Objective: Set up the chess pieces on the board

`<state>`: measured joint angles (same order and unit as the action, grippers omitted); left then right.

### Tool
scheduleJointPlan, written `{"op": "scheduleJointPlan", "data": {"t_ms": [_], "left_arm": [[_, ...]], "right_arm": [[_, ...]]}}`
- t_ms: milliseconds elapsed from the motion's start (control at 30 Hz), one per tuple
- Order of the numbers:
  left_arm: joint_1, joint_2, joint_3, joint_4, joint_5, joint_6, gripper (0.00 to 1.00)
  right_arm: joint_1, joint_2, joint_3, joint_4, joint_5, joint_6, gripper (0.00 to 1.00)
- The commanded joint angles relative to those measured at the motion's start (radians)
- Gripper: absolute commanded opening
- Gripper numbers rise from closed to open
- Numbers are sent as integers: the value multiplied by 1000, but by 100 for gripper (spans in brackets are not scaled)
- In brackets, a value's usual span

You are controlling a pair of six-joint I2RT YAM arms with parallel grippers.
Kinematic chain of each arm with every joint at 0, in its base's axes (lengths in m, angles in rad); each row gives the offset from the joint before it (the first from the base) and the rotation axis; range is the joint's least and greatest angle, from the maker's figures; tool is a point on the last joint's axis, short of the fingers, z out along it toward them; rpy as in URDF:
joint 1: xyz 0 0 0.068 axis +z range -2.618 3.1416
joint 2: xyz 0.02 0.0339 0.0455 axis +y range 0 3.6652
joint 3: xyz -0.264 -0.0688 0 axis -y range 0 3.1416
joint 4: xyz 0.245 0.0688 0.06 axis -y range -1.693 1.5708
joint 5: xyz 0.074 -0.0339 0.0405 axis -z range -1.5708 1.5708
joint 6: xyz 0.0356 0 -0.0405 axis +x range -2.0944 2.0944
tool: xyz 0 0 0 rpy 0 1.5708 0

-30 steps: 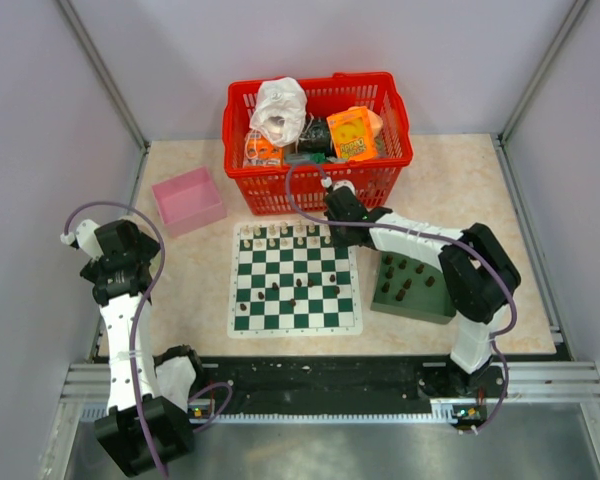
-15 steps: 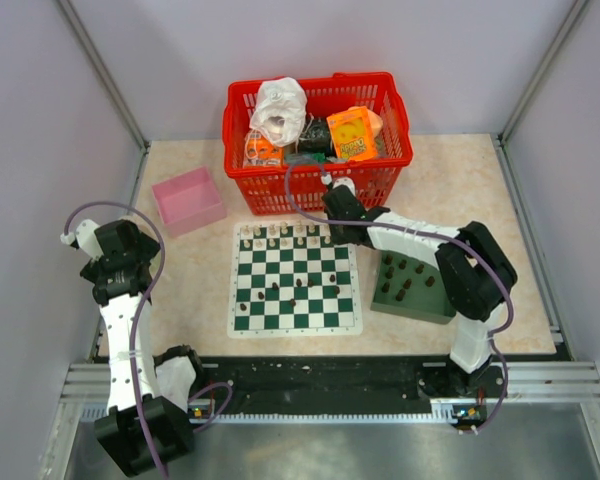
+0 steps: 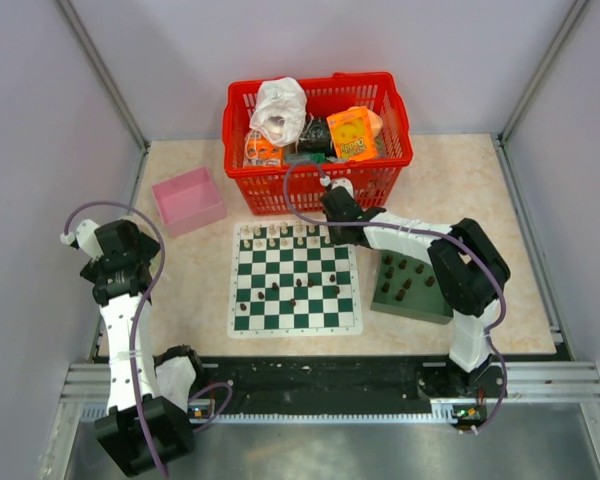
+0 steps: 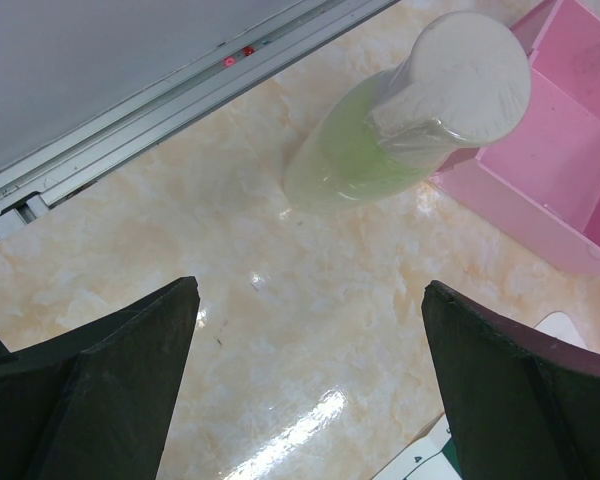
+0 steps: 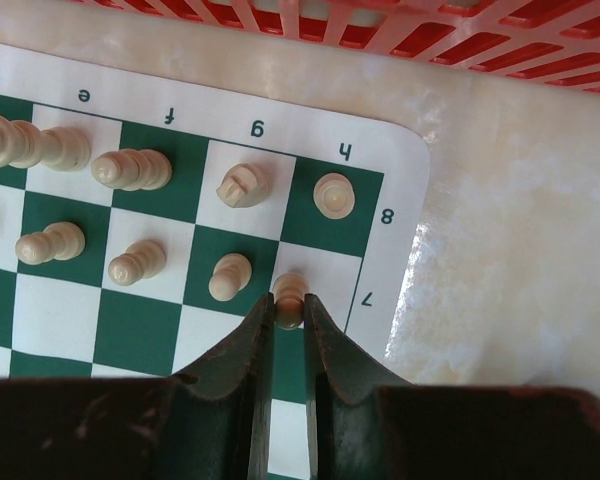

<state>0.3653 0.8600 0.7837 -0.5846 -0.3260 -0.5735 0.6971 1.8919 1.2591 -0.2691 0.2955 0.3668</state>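
The green-and-white board point(image 3: 320, 318) lies mid-table. Several dark chess pieces point(image 3: 298, 285) stand in its middle rows, and more point(image 3: 405, 285) sit on a dark green tray point(image 3: 425, 306) to its right. Cream chessmen point(image 5: 130, 168) fill the far rows. My right gripper point(image 5: 289, 303) is over the board's far right corner point(image 3: 332, 232), shut on a cream pawn point(image 5: 290, 288) that stands on the white square by the 7 mark. My left gripper point(image 4: 310, 290) hangs open over bare table at the left point(image 3: 105, 245), holding nothing.
A red basket point(image 3: 318, 185) full of packets stands just behind the board, close to my right wrist. A pink box point(image 3: 188, 200) sits at the left point(image 4: 570, 150), with a pale green, white-topped bottle point(image 4: 400, 120) beside it. Metal rails edge the table.
My right arm has crept slightly left over the board's far right corner, jaws staying shut. The left arm has not moved.
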Motion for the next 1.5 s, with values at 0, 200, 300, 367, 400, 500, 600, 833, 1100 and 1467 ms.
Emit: {"op": "scheduleJointPlan", "data": {"t_ms": [0,200,300,367,400,500,600,833,1100,1467], "left_arm": [[6,-10,11,32,1,9,99],[4,-9,11,31,1,6,99],[6,-9,11,32,1,6,99],[6,-9,11,31,2,6,99],[6,-9,11,34,2,6,99],[6,-10,11,32,1,7,99],[6,-9,12,31,1,8,99],[6,-9,15,31,-1,8,99],[6,-4,15,32,-2,11,99],[6,-3,19,32,-2,11,99]], "right_arm": [[-18,12,43,11,31,-8,14],[-21,3,37,1,45,-9,14],[-27,-1,33,1,47,-6,14],[-28,3,33,1,39,-6,14],[-28,4,30,2,39,-6,14],[-30,13,31,1,31,-5,15],[-31,19,34,-1,27,-5,15],[-31,27,34,-9,18,-6,15],[-31,35,25,-10,22,-2,16],[-31,26,26,-12,13,-6,25]]}}
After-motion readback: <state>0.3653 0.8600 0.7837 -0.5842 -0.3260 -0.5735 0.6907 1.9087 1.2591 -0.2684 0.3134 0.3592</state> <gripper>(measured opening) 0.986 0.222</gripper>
